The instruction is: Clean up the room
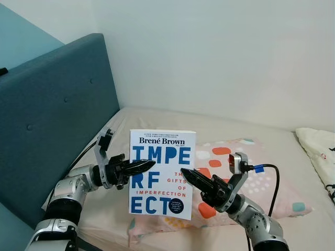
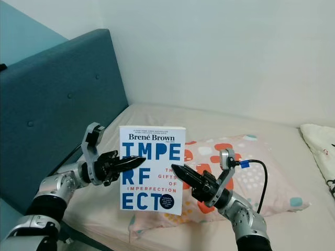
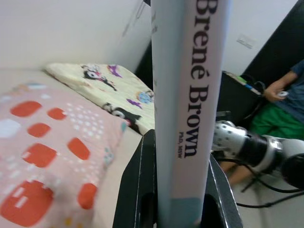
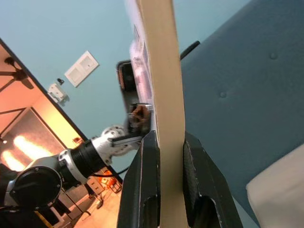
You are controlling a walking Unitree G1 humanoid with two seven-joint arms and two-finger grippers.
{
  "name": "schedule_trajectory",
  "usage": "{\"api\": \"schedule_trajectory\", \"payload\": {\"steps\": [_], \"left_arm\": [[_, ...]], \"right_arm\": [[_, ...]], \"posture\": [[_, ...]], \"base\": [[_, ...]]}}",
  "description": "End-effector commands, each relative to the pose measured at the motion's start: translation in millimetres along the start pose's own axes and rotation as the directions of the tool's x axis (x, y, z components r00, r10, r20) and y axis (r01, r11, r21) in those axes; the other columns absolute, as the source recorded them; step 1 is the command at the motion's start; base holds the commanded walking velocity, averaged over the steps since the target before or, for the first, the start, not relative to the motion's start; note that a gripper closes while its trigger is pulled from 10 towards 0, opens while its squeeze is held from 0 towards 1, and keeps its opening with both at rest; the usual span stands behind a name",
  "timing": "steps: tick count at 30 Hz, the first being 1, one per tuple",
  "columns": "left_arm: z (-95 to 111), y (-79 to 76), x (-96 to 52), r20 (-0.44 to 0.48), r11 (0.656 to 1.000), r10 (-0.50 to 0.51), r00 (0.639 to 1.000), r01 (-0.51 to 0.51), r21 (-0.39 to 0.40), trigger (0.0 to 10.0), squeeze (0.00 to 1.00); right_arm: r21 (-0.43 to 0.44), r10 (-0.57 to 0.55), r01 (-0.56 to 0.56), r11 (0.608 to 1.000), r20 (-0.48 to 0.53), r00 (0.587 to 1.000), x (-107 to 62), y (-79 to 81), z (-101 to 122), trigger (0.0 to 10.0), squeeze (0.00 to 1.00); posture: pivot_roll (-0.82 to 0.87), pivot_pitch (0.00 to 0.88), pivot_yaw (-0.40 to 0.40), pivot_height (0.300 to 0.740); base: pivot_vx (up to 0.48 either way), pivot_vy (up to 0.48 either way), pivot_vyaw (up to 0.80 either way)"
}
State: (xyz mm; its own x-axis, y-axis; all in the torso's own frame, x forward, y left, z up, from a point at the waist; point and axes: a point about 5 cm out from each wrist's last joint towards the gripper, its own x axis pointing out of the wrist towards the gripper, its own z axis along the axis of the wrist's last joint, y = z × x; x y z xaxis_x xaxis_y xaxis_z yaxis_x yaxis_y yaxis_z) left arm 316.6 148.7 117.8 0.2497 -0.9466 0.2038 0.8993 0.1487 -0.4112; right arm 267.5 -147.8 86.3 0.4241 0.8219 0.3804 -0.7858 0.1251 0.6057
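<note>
A white paperback book with blue letters and the name Brené Brown is held upright above the bed, cover toward me. My left gripper is shut on its spine edge; the spine runs between the black fingers in the left wrist view. My right gripper is shut on the opposite page edge, and the cream page block sits clamped between its fingers in the right wrist view.
A pink pillow with red and white spots lies on the beige mattress under the book. A teal padded headboard stands at the left. A cream patterned blanket lies at the right. A person in green shorts sits beyond the bed.
</note>
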Motion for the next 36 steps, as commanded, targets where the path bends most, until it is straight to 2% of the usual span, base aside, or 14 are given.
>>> {"api": "schedule_trajectory", "payload": {"steps": [1,2,3,10,19,21,22,23,24,25,27,28,30,36], "left_arm": [[3,8.0,11.7,0.034,0.996,0.093,0.995,-0.093,0.009,10.0,0.11],[3,8.0,11.7,0.034,0.996,0.093,0.995,-0.093,0.009,10.0,0.11],[2,11.1,14.8,0.053,0.991,0.132,0.99,-0.132,-0.006,10.0,1.0],[-19,15.9,22.6,0.036,0.971,0.235,0.971,-0.234,-0.037,10.0,1.0],[-46,31.9,-3.0,-0.024,0.829,0.552,0.833,-0.552,-0.094,10.0,1.0],[-54,34.7,-14.3,-0.049,0.767,0.632,0.773,-0.634,-0.103,10.0,1.0],[-66,36.3,-29.2,-0.085,0.682,0.719,0.69,-0.724,-0.108,10.0,1.0],[-66,36.3,-29.2,-0.085,0.682,0.719,0.69,-0.724,-0.108,10.0,1.0],[-77,36.0,-43.2,-0.119,0.602,0.782,0.612,-0.791,-0.107,10.0,1.0],[-77,36.0,-43.2,-0.119,0.602,0.782,0.612,-0.791,-0.107,10.0,1.0],[-94,33.2,-65.3,-0.182,0.472,0.858,0.48,-0.877,-0.085,10.0,1.0],[-94,33.2,-65.3,-0.182,0.472,0.858,0.48,-0.877,-0.085,10.0,1.0],[-111,27.8,-83.8,-0.238,0.362,0.901,0.363,-0.931,-0.049,10.0,1.0],[-135,16.3,-106.3,-0.324,0.235,0.921,0.216,-0.972,0.017,10.0,1.0]], "right_arm": [[0.017,0.051,-0.051,0.999,-0.012,0.999,13.8,4.1,-4,0.0,0.0],[0.017,0.051,-0.051,0.999,-0.012,0.999,13.8,4.1,-4,0.0,0.0],[0.007,0.011,-0.011,1.0,-0.003,1.0,13.4,0.0,-4,0.0,0.0],[-0.041,-0.212,0.217,0.975,0.099,0.972,10.3,-21.3,4,0.0,0.0],[0.017,-0.583,0.608,0.794,0.306,0.753,-19.5,-51.7,27,0.0,0.0],[0.055,-0.683,0.71,0.702,0.334,0.649,-34.6,-58.5,31,0.0,0.0],[0.096,-0.791,0.819,0.565,0.345,0.505,-54.2,-65.1,34,0.0,0.0],[0.096,-0.791,0.819,0.565,0.345,0.505,-54.2,-65.1,34,0.0,0.0],[0.12,-0.87,0.904,0.411,0.348,0.349,-74.0,-68.9,35,0.0,0.0],[0.12,-0.87,0.904,0.411,0.348,0.349,-74.0,-68.9,35,0.0,0.0],[0.148,-0.935,0.974,0.17,0.337,0.112,-103.4,-70.0,35,0.0,0.0],[0.148,-0.935,0.974,0.17,0.337,0.112,-103.4,-70.0,35,0.0,0.0],[0.141,-0.958,0.99,-0.019,0.281,-0.058,-121.6,-69.6,28,0.0,0.0],[-0.022,-0.968,0.974,-0.225,0.124,-0.22,-131.5,-71.7,6,0.0,0.0]], "posture": [[-0.02,0.0,0.016,0.74],[-0.02,0.0,0.016,0.74],[-0.02,0.0,0.015,0.74],[-0.03,0.0,0.019,0.74],[-0.02,0.0,0.019,0.74],[-0.02,0.0,0.019,0.74],[-0.02,0.0,0.02,0.74],[-0.02,0.0,0.02,0.74],[-0.02,0.0,0.019,0.74],[-0.02,0.0,0.019,0.74],[-0.02,0.0,0.016,0.74],[-0.02,0.0,0.016,0.74],[-0.03,0.0,0.019,0.74],[-0.02,0.0,0.02,0.74]], "base": [[0.0,0.0,0.0],[0.0,0.0,0.0],[0.0,0.0,0.0],[0.0,0.0,0.0],[0.0,0.0,0.0],[0.0,0.0,0.0],[0.0,0.0,0.0],[0.0,0.0,0.0],[0.0,0.0,0.0],[0.0,0.0,0.0],[0.0,0.0,0.0],[0.0,0.0,0.0],[0.0,0.0,0.0],[0.0,0.0,0.0]]}}
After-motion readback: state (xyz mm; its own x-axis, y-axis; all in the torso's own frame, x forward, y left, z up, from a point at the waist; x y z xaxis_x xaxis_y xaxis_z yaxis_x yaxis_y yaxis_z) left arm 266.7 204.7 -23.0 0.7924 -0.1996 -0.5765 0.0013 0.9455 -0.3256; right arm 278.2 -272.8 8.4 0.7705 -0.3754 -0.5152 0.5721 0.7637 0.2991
